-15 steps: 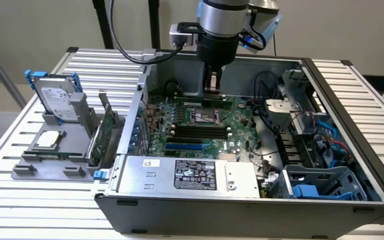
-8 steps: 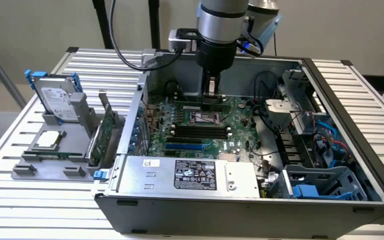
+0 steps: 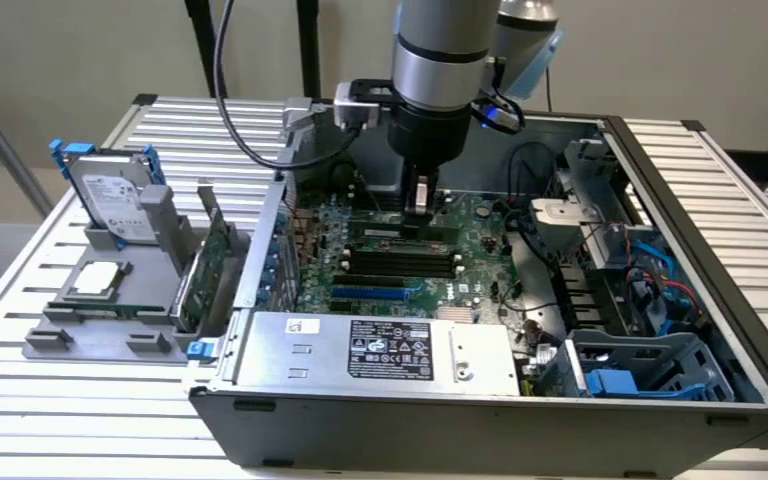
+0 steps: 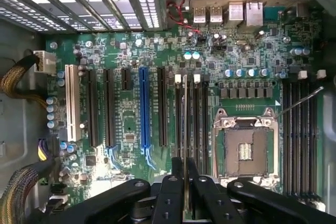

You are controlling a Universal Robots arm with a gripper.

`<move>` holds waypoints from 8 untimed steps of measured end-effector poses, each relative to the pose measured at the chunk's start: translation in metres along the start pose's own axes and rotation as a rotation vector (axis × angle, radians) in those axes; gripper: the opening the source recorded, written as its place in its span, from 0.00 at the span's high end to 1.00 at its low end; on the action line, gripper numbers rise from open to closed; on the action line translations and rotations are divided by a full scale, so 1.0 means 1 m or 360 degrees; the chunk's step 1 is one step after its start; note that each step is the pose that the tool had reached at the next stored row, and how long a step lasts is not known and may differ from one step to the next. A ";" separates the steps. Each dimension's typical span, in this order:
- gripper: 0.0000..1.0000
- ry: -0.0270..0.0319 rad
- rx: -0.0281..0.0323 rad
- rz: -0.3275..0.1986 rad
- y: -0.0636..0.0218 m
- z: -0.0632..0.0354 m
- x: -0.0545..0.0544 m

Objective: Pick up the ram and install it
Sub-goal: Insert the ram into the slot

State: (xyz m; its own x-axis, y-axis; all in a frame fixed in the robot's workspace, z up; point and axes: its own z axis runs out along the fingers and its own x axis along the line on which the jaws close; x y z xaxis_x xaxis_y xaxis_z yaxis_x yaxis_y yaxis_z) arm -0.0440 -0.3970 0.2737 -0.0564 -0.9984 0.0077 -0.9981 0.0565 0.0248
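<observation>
My gripper (image 4: 185,170) is shut on the ram (image 4: 185,129), a thin green stick that the wrist view shows edge-on between the two black fingers (image 4: 176,182). The ram runs lengthwise over a group of narrow black slots (image 4: 198,114) with white end latches, beside the open CPU socket (image 4: 244,148). Whether it touches a slot I cannot tell. In the exterior view the gripper (image 3: 419,205) reaches down into the open computer case (image 3: 704,250), just above the green motherboard (image 3: 471,250), with the ram (image 3: 420,193) held upright in it.
Long black and blue expansion slots (image 4: 143,108) lie beside the ram slots. Cable bundles (image 4: 21,77) and the drive cage (image 3: 651,365) line the case walls. On the exterior view's left, a grey rack holds a hard drive (image 3: 115,195), a processor (image 3: 97,280) and a green expansion card (image 3: 211,262).
</observation>
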 end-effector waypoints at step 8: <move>1.00 -0.00012 0.00144 -0.0003 -0.0003 0.0139 0.001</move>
State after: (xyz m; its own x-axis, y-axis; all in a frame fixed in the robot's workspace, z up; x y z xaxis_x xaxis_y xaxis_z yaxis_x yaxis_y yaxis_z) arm -0.0440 -0.3979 0.2598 -0.0544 -0.9985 0.0069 -0.9984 0.0545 0.0158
